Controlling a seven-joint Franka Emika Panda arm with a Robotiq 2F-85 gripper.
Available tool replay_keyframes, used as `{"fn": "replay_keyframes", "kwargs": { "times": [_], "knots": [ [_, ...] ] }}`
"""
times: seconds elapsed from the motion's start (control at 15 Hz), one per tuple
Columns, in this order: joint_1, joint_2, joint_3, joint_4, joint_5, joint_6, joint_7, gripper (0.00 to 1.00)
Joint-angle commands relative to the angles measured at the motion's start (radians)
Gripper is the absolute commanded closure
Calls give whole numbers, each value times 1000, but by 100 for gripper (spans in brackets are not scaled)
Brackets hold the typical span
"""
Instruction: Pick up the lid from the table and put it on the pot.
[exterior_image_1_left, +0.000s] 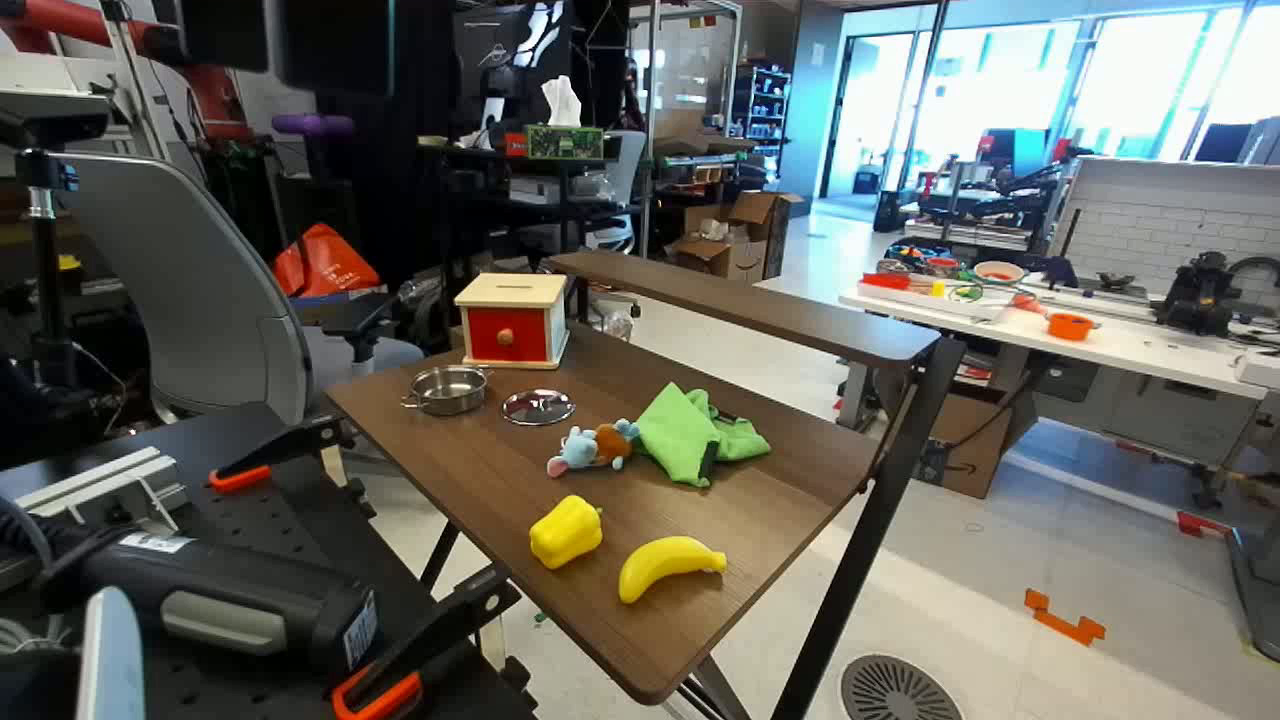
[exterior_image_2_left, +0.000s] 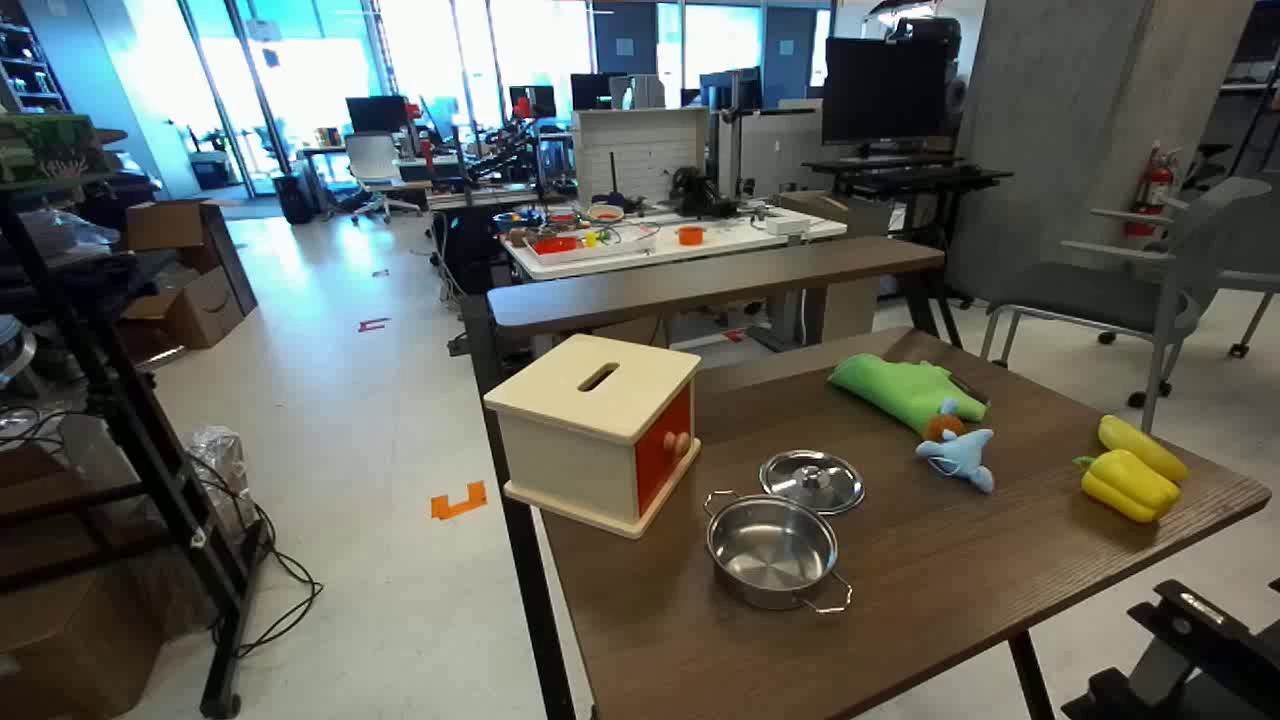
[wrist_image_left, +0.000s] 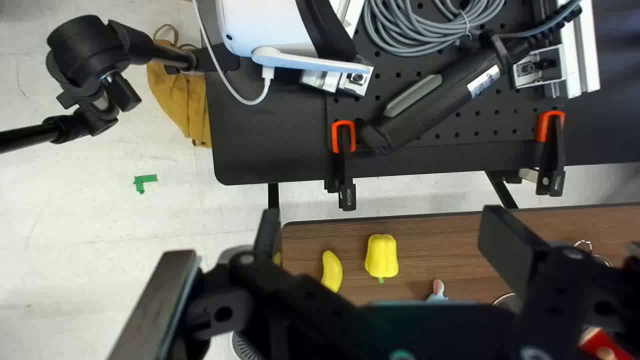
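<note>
In an exterior view, read as a clock face, a worktop (exterior_image_1_left: 750, 510) carries the objects side by side rather than heaped, probably so each can be reached from above. A box (exterior_image_1_left: 512, 320) stands at eleven o'clock on the far side, likely out of the way. A cloth (exterior_image_1_left: 690, 435), green and crumpled, lies at two. In the wrist view the pincer (wrist_image_left: 382, 230) hangs released, its fingers (wrist_image_left: 505, 245) wide apart, holding nothing; things below look small, so it is presumably high to clear them. The pot (exterior_image_1_left: 448, 390) stands upright and uncovered at ten o'clock, its mouth ready to receive. The lid (exterior_image_1_left: 538, 407) lies flat on the worktop, just beside the pot at the pot's three o'clock, not touching. Its knob (exterior_image_2_left: 813, 477) points up, which should suit a grip from above and leave the lid right way round for seating; the nearness should make for a short carry. A toy (exterior_image_1_left: 594, 446) lies near the middle, against the cloth. A banana (exterior_image_1_left: 660, 568) at five o'clock and a pepper (exterior_image_1_left: 566, 532) at seven lie well apart from the pot, unlikely to hinder.
</note>
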Motion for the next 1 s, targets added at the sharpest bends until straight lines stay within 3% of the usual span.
{"fn": "replay_keyframes", "kwargs": {
  "times": [0.0, 0.4, 0.6, 0.93],
  "knots": [
    [-12, 2, 12, 1, 7, 0, -6, 0],
    [-4, 8, 11, -1, 21, 20, -2, 0],
    [32, 46, 57, -14, 44, 75, 39, 0],
    [108, 153, 165, -48, 83, 276, 131, 0]
  ]
}}
